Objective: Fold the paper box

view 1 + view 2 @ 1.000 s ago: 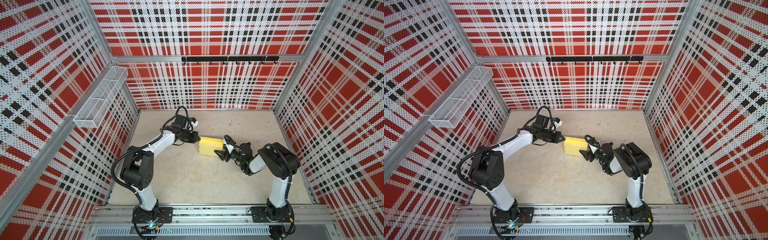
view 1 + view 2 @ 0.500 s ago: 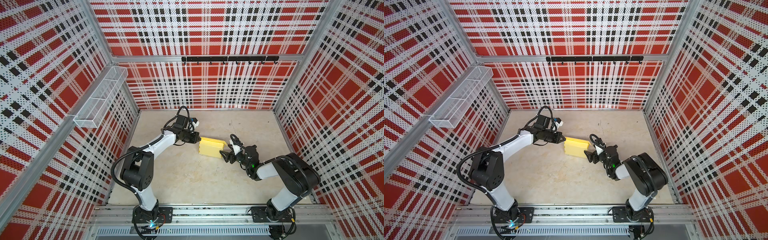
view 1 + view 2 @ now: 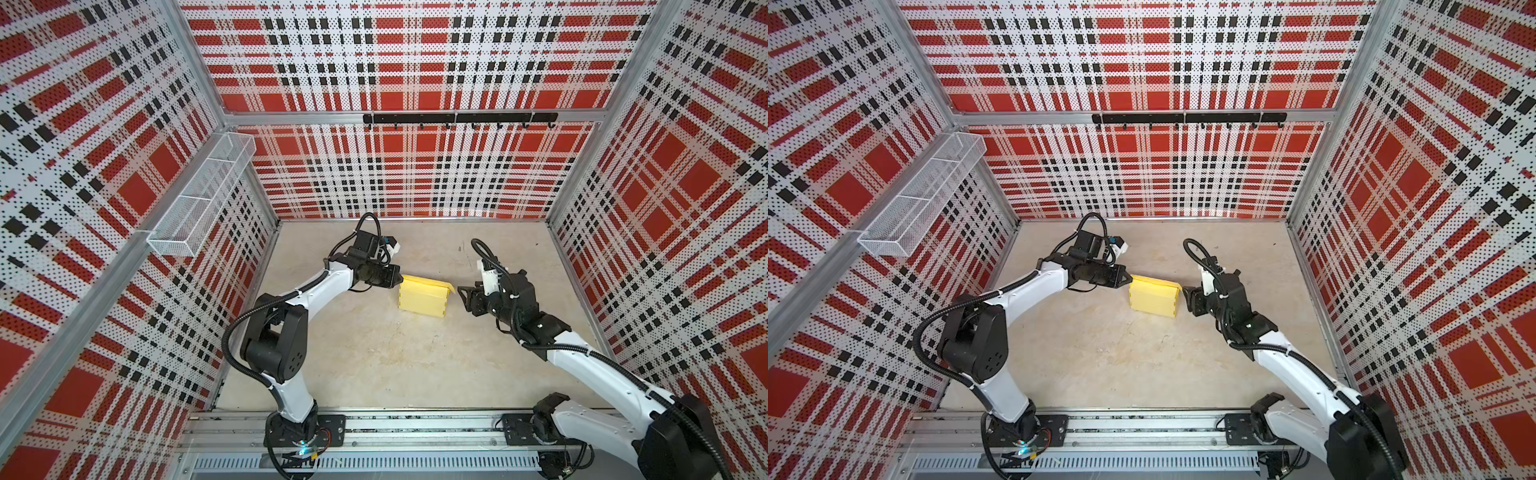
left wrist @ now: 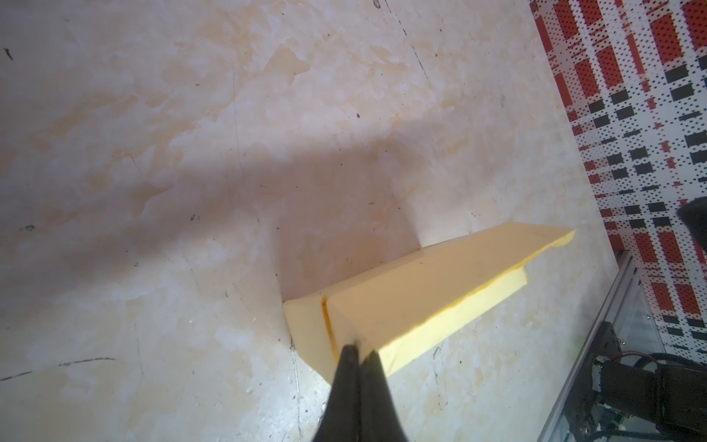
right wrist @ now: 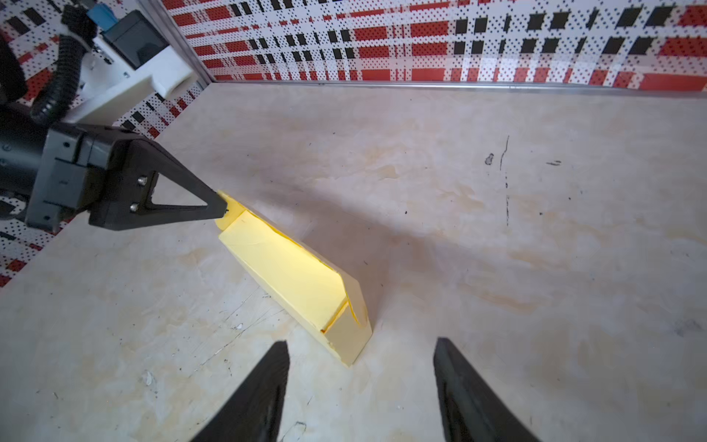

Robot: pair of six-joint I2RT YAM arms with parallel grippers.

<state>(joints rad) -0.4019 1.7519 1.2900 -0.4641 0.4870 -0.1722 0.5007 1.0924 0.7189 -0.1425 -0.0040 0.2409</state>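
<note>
Paper box (image 3: 422, 297) sits on counter (image 3: 374, 357), approx. centre, largely formed; lid flap at its right end stands ajar. Left jaws closed tight, pinching box's left-end corner. Right jaws part spread, empty, just beside right end. Judged step: closing that end. Next move needs right jaws to tuck flap w/ left steadying. Wire basket (image 3: 199, 199) & hook rail (image 3: 459, 118) on walls, well apart; approach unobstructed

No text, label, brand, number or sign is legible on anything in view.
</note>
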